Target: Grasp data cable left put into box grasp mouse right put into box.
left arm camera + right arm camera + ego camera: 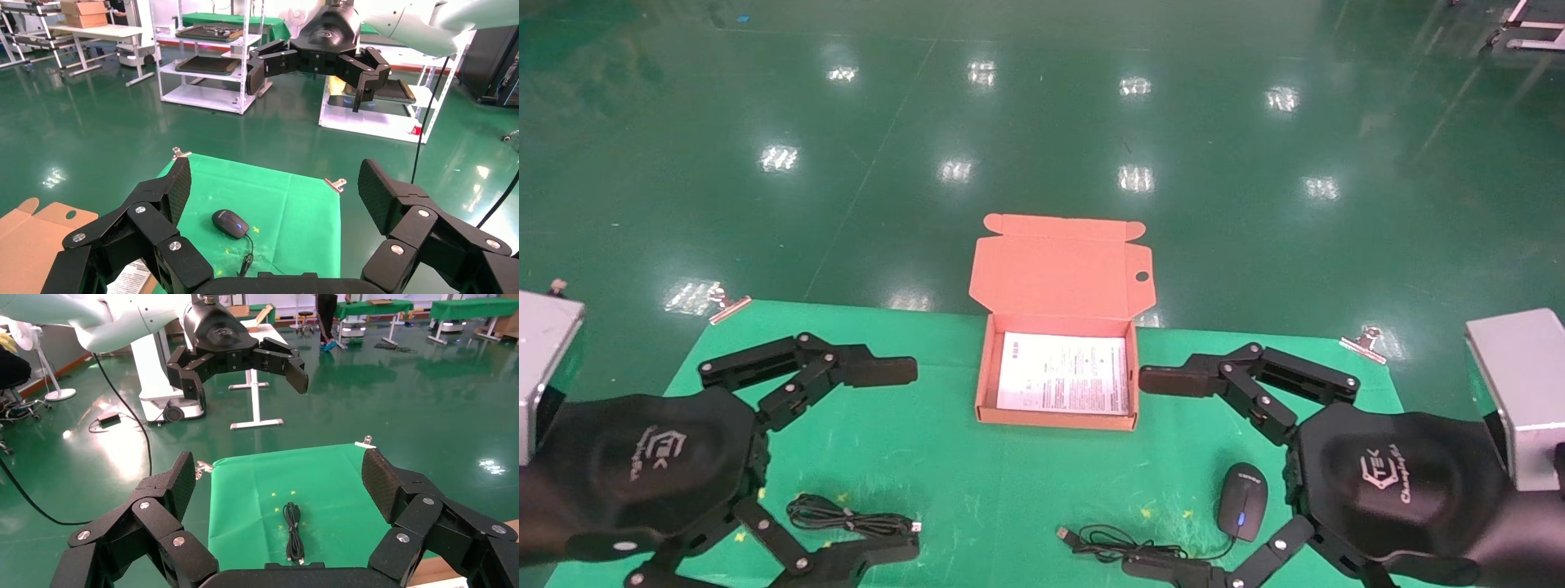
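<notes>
The orange-brown box (1054, 419) lies open at the middle of the table, lid (1058, 269) folded back, a printed white sheet on its bottom. The coiled black data cable (850, 518) lies front left, far below my open left gripper (887, 461); it also shows in the right wrist view (293, 531). The black mouse (1243, 500) with its blue light lies front right, its cord (1115, 543) trailing left, far below my open right gripper (1164, 474). The left wrist view shows the mouse (231, 223). Both grippers hold nothing.
A green cloth (928, 457) covers the table, held by metal clips (727, 306) (1365, 341) at the far corners. Grey metal parts of my arms show at the left edge (543, 359) and right edge (1520, 392). Shiny green floor lies beyond.
</notes>
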